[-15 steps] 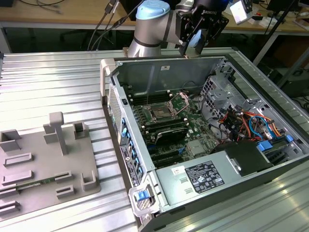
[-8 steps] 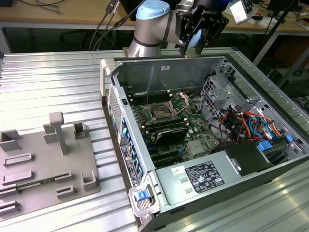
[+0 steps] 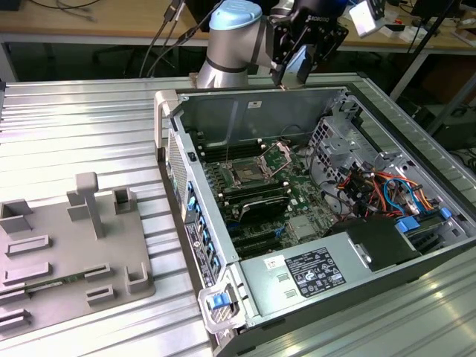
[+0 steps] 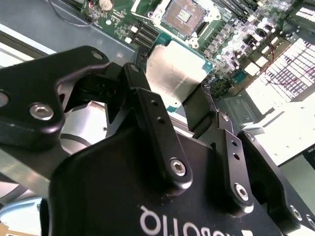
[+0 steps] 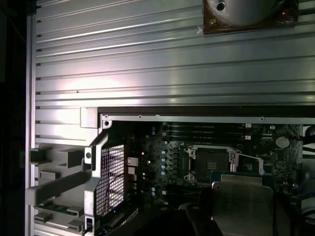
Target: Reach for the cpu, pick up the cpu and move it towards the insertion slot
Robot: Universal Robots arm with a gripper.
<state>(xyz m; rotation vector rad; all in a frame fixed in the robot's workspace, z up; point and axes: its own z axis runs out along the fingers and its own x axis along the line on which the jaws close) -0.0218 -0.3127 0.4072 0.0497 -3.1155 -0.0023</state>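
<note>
Gripper: the gripper (image 4: 189, 105) hangs above the open case (image 3: 245, 108), near its back wall in the exterior view, fingers clamped on the cpu.
Cpu: the cpu (image 4: 174, 73) is held by its edges, silvery face toward the second wrist view; in the first wrist view the cpu (image 5: 242, 204) sits just beside the slot in the frame, though above it.
Slot: the slot (image 3: 247, 175) lies on the motherboard (image 3: 297, 195), frame open, dark centre bare; seen also in both wrist views (image 4: 186, 14) (image 5: 210, 163).
Progress: pick-up looks done; the carry toward the slot is under way.
Fixture: the grey plate (image 3: 67, 253) lies on the table (image 3: 74, 126), close beside the case.
Risk: the grip is only on thin edges, so a jolt could tilt or drop the cpu onto the board; coming down skewed or off-centre could damage the slot contacts or snag the raised latch levers.
</note>
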